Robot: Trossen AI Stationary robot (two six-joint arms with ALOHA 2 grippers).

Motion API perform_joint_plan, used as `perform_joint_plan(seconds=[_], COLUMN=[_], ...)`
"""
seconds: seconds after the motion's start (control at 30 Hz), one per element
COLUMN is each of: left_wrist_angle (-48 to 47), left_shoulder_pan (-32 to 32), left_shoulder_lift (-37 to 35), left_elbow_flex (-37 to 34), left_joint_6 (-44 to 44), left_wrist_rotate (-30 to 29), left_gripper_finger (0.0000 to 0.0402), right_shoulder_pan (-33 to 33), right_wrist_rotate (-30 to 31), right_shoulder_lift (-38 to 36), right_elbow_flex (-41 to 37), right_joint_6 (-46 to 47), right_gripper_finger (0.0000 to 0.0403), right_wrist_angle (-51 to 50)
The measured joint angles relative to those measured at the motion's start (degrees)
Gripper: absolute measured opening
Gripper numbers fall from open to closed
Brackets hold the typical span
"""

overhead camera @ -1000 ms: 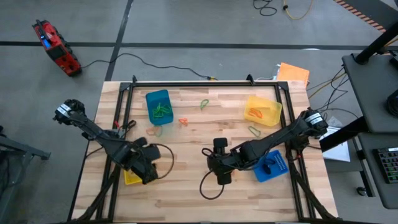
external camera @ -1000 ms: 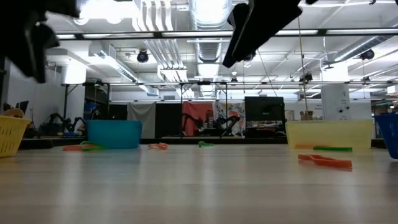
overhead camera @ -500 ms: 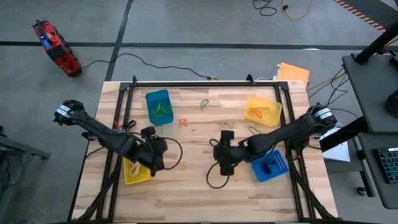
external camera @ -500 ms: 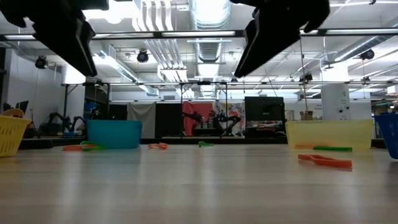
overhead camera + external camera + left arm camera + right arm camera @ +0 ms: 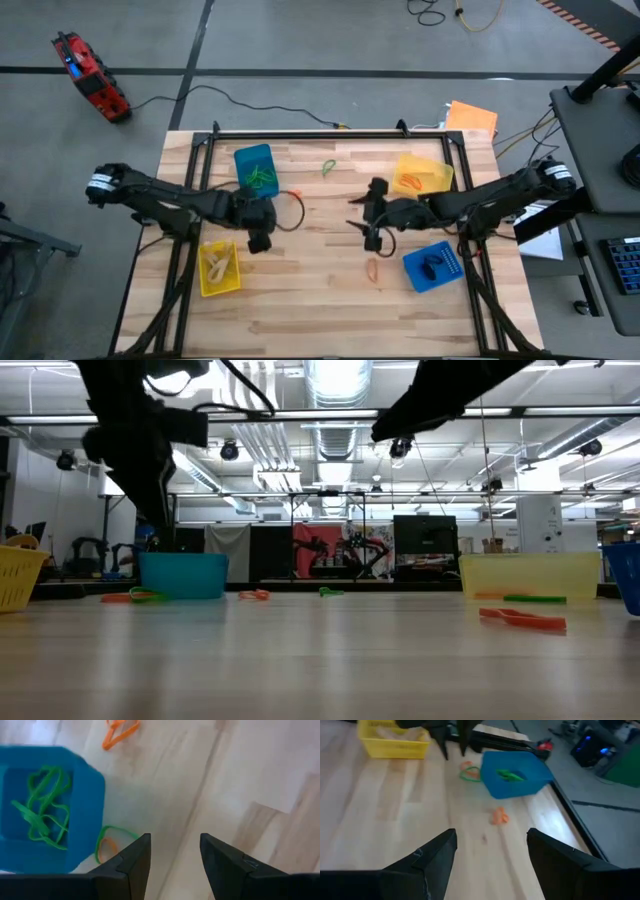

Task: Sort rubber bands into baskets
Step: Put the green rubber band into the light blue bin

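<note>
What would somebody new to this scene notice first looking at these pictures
Two dark arms reach toward the table's middle from either side, the left pincer open just in front of the blue basket full of green rubber bands, the right pincer open near the centre. Three more baskets stand out: a yellow basket at the far right, another yellow basket at the near left, and a second blue basket at the near right.

Tabletop [image 5: 300,300]: pale wood planks, black frame
Baskets: blue [image 5: 255,170] and yellow [image 5: 421,176] at the far side; yellow [image 5: 219,268] and blue [image 5: 433,266] at the near side
Loose rubber bands: green [image 5: 328,167], orange [image 5: 373,269]
</note>
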Motion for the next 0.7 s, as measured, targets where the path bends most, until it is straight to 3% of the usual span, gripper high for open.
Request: perform_joint_plan(seconds=[0.1, 0.27, 0.7], left_wrist_angle=[3.7, 9.3, 16.2], left_shoulder_pan=[3.4, 3.9, 3.9], left_shoulder_lift=[0.2, 0.2, 0.2], left_elbow_flex=[-2.5, -9.0, -16.7], left_joint_6=[3.2, 6.1, 3.1], left_wrist_rotate=[2.4, 3.7, -1.2], left_gripper_finger=[0.0155, 0.0155, 0.0155], right_shoulder_pan=[-1.5, -1.8, -1.8], right_wrist_rotate=[0.0, -0.1, -0.1], right_shoulder_lift=[-1.8, -2.2, -2.0], right_elbow_flex=[-2.1, -2.6, -2.3], right_joint_6=[0.1, -0.1, -1.5], right_gripper_finger=[0.0238, 0.0235, 0.0237], right_wrist_angle=[2.3, 2.5, 2.9])
